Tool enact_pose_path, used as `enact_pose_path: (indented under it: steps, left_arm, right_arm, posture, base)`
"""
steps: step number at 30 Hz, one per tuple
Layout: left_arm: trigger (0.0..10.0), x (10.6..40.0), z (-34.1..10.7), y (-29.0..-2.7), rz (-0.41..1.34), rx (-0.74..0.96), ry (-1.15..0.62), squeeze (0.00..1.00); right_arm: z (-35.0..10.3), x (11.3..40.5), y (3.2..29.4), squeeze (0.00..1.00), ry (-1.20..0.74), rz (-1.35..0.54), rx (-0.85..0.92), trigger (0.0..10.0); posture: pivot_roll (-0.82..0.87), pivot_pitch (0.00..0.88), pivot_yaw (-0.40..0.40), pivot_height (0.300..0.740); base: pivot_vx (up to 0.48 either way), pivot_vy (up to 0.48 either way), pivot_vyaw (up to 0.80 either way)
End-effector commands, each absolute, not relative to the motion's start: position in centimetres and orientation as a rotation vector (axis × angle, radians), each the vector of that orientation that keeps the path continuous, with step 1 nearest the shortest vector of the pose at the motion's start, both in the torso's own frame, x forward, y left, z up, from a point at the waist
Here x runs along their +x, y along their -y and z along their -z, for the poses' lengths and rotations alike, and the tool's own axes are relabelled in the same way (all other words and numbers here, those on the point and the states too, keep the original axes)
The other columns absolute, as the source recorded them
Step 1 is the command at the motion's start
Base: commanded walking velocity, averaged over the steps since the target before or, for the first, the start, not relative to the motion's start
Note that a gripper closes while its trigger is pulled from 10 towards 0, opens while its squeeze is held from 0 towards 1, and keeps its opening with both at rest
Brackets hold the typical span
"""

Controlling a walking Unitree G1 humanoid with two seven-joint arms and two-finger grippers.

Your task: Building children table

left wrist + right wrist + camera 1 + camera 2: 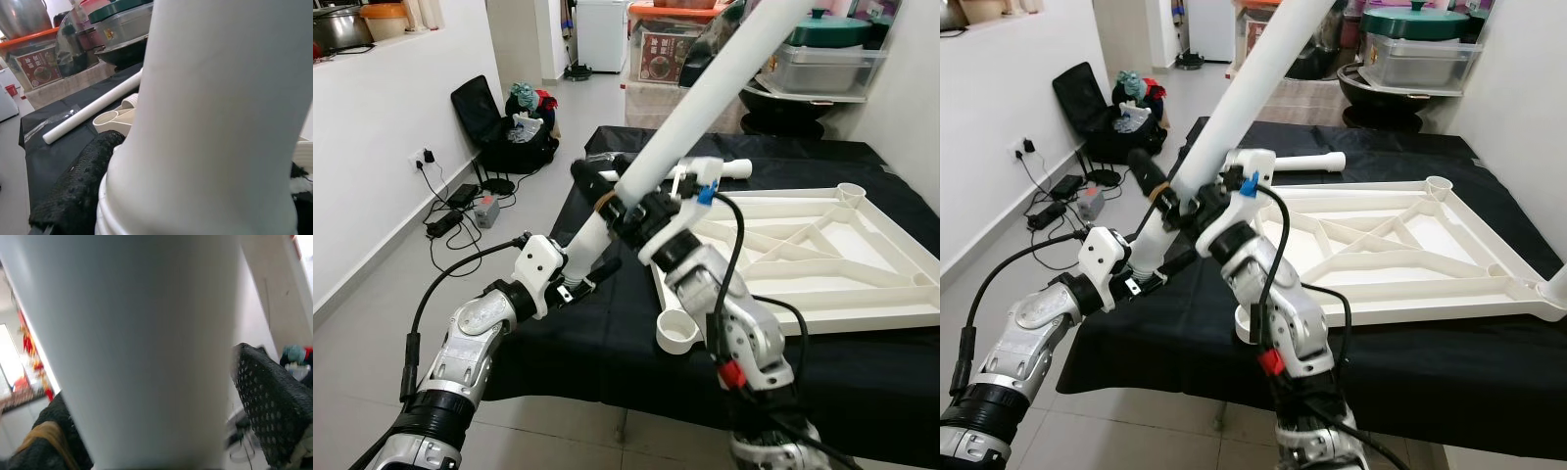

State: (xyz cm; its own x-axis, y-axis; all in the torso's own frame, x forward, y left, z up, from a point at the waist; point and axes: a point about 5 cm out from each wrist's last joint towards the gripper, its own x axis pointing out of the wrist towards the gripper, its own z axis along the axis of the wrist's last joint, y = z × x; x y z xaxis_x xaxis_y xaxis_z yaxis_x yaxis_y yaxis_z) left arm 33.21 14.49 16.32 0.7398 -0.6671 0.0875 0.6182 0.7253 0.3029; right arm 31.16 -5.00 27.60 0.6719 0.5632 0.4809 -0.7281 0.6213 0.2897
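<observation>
- The white table leg (705,103) is a long tube held aloft at a slant, its lower end near the counter's (607,333) front left corner and its upper end rising out of the top of the head views.
- The left arm reaches forward and up from the lower left, forearm angled toward the counter's front edge; the left pincer (590,257) is clamped on the lower end of the leg, and one of its black fingers (73,188) shows pressed against the tube in the left wrist view.
- The right arm comes up from below the front edge, elbow bent, wrist turned toward the leg; the right pincer (626,201) is clamped round the leg higher up than the left one, with a black dimpled finger (271,406) on one side of the tube and another, wrapped in a yellowish band, on the other.
- The white tabletop (862,284) lies upside down on the black-draped counter, ribs facing up, toward the right half; a round leg socket (680,333) at its near left corner sits at the counter's front edge, just beside the right forearm.
- A second white leg (1307,162) lies flat on the counter near its far edge, behind the tabletop.
- On the floor to the left stands a black bag (504,127) by the wall, with cables (460,201) beside it.
</observation>
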Motion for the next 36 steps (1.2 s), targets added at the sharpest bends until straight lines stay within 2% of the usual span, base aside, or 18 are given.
enact_pose_path:
  steps: [1, 2, 16, 17, 20, 21, 23, 24, 33, 36]
  left_arm:
    - [0.0, 33.1, -16.1, -14.4, 0.735, 0.278, 0.195, 0.0]
    - [0.0, 33.1, -16.0, -14.4, 0.735, 0.281, 0.194, 0.0]
    - [0.0, 33.0, -15.7, -14.9, 0.734, 0.306, 0.173, 0.0]
    - [6.9, 33.1, -15.7, -14.8, 0.737, 0.305, 0.17, 0.0]
    - [6.9, 33.1, -15.6, -14.7, 0.738, 0.308, 0.165, 0.0]
    - [10.0, 33.1, -15.5, -14.7, 0.737, 0.315, 0.164, 0.9]
    - [10.0, 33.1, -15.5, -14.7, 0.737, 0.315, 0.164, 0.9]
    - [10.0, 33.2, -15.5, -14.7, 0.741, 0.314, 0.165, 1.0]
    - [10.0, 33.0, -15.8, -15.0, 0.718, 0.292, 0.192, 1.0]
    - [10.0, 32.6, -15.6, -14.3, 0.745, 0.251, 0.179, 1.0]
  right_arm:
    - [-28.0, 31.2, 5.0, 0.0, 0.385, -0.763, 0.516, 8.7]
    - [-28.1, 31.0, 4.9, 0.0, 0.397, -0.786, 0.527, 0.0]
    - [-27.3, 30.3, 4.5, 0.0, 0.4, -0.838, 0.543, 0.0]
    - [-27.3, 30.3, 4.4, 0.0, 0.402, -0.84, 0.544, 0.0]
    - [-27.3, 30.3, 4.4, 0.0, 0.402, -0.841, 0.545, 0.0]
    - [-27.2, 30.3, 4.4, 0.0, 0.403, -0.834, 0.546, 0.0]
    - [-27.2, 30.3, 4.4, 0.0, 0.403, -0.834, 0.546, 0.0]
    - [-27.2, 30.5, 4.8, 0.0, 0.406, -0.811, 0.544, 0.0]
    - [-27.4, 32.3, 7.9, 0.0, 0.45, -0.658, 0.429, 0.0]
    - [-27.6, 34.0, 11.1, 0.0, 0.473, -0.517, 0.175, 0.0]
  posture:
    - [0.08, 0.0, -0.049, 0.74]
    - [0.08, 0.0, -0.048, 0.74]
    - [0.08, 0.0, -0.051, 0.74]
    - [0.08, 0.0, -0.051, 0.74]
    - [0.08, 0.0, -0.051, 0.74]
    - [0.08, 0.0, -0.051, 0.74]
    - [0.08, 0.0, -0.051, 0.74]
    - [0.08, 0.0, -0.05, 0.74]
    - [0.08, 0.0, -0.06, 0.74]
    - [0.08, 0.0, -0.065, 0.74]
  base:
    - [0.0, 0.0, 0.0]
    - [0.0, 0.0, 0.0]
    - [0.0, 0.0, 0.0]
    - [0.0, 0.0, 0.0]
    - [0.0, 0.0, 0.0]
    - [0.0, 0.0, 0.0]
    - [0.0, 0.0, 0.0]
    - [0.0, 0.0, 0.0]
    - [0.0, 0.0, 0.0]
    - [0.0, 0.0, 0.0]
